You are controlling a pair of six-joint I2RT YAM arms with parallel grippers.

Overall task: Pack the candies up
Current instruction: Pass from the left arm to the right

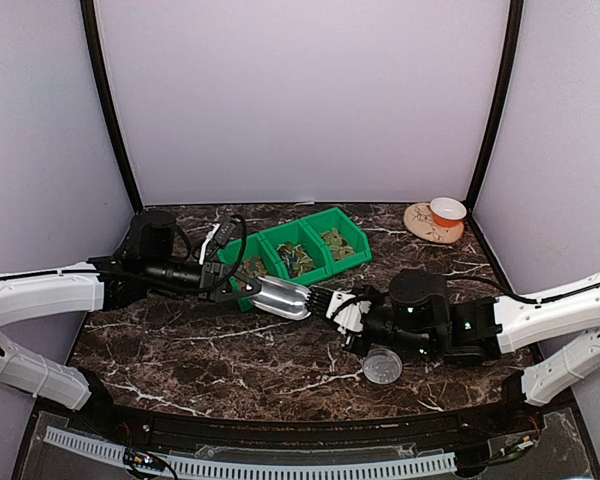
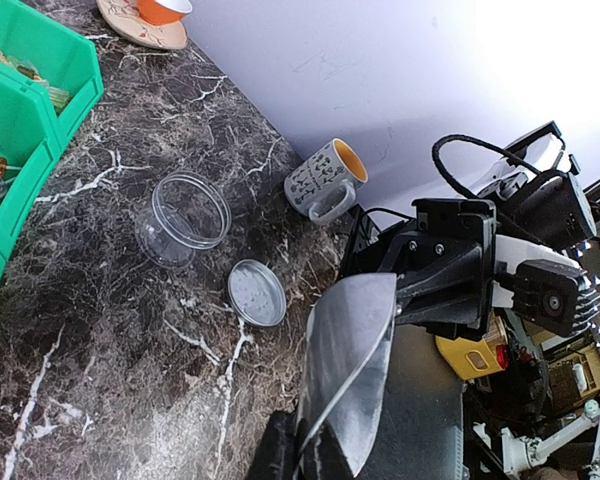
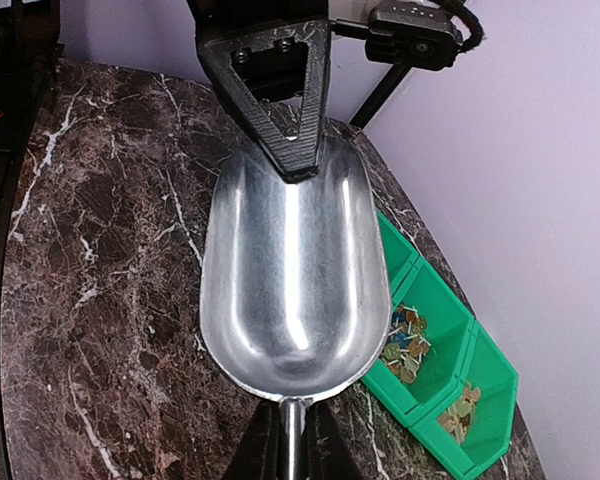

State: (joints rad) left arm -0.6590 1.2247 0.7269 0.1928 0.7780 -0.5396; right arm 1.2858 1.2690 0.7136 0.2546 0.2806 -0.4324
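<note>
A shiny metal scoop [image 1: 280,296] hangs empty over the marble table, held from both ends. My left gripper [image 1: 248,287] is shut on its front lip, seen edge-on in the left wrist view as the scoop [image 2: 350,360] rises from the left gripper [image 2: 305,440]. My right gripper [image 3: 295,435] is shut on the thin handle below the scoop's bowl [image 3: 295,270]. The candies [image 3: 405,335] lie as small mixed-colour pieces in the green bins [image 1: 352,258] just behind the scoop.
A clear round jar [image 2: 185,215] stands open with its grey lid [image 2: 256,292] beside it, near my right arm. A patterned mug [image 2: 320,178] stands upright by the wall. A plate with an orange cup [image 1: 435,220] sits at the back right.
</note>
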